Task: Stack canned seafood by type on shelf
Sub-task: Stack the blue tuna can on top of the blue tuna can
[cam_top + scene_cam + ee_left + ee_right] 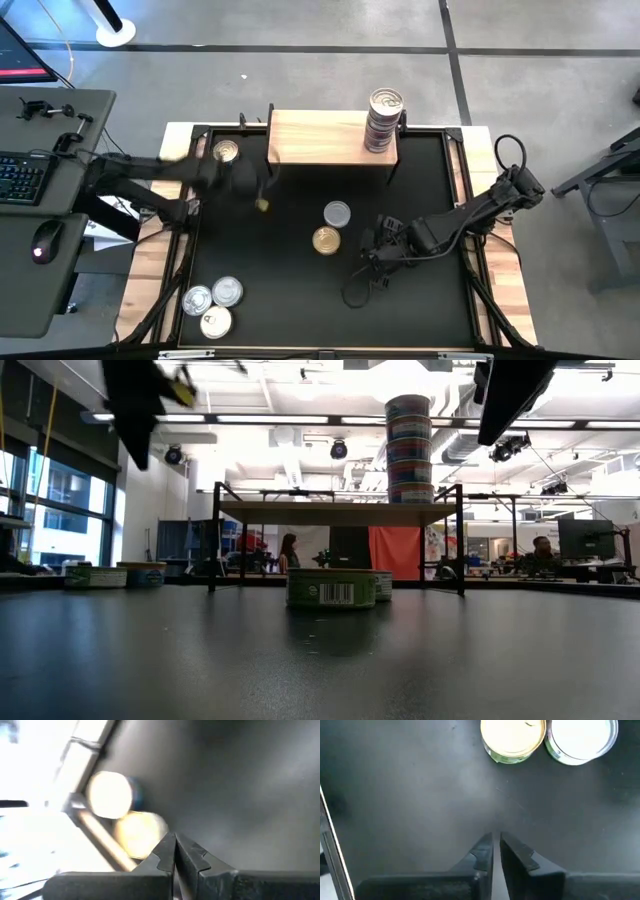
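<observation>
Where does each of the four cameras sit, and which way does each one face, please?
High view: overhead, looking straight down on the shelf, the tin stack and both arms.
Low view: at tabletop height, looking level at the gold-topped tin, with the shelf behind it.
Left wrist view: on the left arm, looking past the shut left tool at two blurred tins.
Right wrist view: on the right arm, above the shut right tool, facing the gold-topped tin, shared with the high and low views.
</observation>
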Motion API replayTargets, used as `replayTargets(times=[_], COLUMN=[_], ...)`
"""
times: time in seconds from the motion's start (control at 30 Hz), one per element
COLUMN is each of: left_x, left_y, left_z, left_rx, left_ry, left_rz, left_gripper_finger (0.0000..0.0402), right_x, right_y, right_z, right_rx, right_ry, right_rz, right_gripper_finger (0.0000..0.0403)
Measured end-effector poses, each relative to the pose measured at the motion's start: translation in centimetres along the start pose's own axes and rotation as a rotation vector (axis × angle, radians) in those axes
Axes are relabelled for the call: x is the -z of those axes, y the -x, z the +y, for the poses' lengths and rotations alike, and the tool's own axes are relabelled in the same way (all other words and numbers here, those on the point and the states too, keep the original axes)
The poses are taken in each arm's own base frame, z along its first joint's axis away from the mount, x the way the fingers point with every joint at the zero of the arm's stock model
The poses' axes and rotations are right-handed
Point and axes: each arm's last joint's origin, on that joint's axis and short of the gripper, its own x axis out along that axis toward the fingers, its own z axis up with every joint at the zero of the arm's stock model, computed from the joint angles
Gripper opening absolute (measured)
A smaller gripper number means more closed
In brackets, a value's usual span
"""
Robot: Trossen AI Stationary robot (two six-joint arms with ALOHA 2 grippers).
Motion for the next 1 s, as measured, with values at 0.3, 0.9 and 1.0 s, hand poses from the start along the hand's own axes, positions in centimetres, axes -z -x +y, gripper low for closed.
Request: replayTargets(times=[0.3,0.9,1.0], left_x=[-1.0,-2.7,-2.7], left_y=[-7.9,-18.5,-19.4], left_z=[9.7,11.8,11.7], left_rx=[0.065,0.102,0.128], left_ry=[-0.091,-0.001,0.004], left_rz=[0.052,0.237,0.259], left_gripper_finger=[0.0000,0.0000,0.0000], right_x=[0.7,0.2,0.1], right_y=[0.3,0.4,0.4], right_z=[1.0,1.6,1.6], right_rx=[-0.036,-0.079,-0.086], right_ry=[-0.110,-0.298,-0.319], right_rz=[0.011,-0.074,-0.077], right_gripper_finger=[0.0009,0.0000,0.0000])
